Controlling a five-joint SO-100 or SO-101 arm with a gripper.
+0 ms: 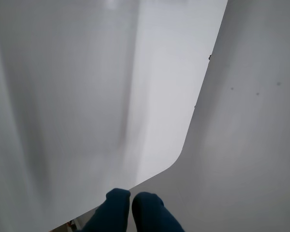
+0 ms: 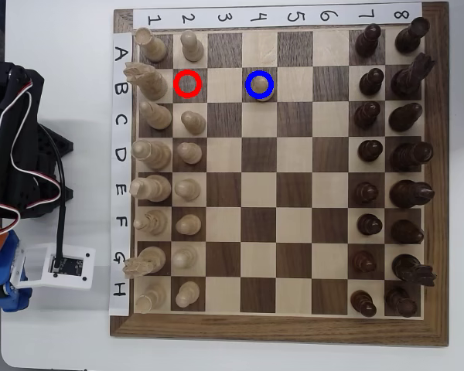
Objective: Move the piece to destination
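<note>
Already the small pale cream wooden pawn with a round head (image 2: 262,91) stands on the dark brown board square marked with a blue ring (image 2: 260,84), in row B under column 4 of the walnut-framed wooden chessboard (image 2: 278,338); the ring overlaps its head. Two columns to the board's left in the overhead view, the dark square marked with a red ring (image 2: 187,83) is vacant. Cream pieces fill the two left columns of the board, dark brown pieces (image 2: 369,117) the two right ones. White paper strips with handwritten numbers and letters (image 2: 121,170) edge the board's top and left sides.

Left of the board, the black robot arm with red and white wires (image 2: 15,147) is cut off by the frame, a small white circuit module (image 2: 59,264) beside it. In the wrist view, the arm's two rounded dark blue fingertips (image 1: 131,203) sit pressed together, holding nothing, over smooth white table surface (image 1: 87,96); the rest is blurred and featureless.
</note>
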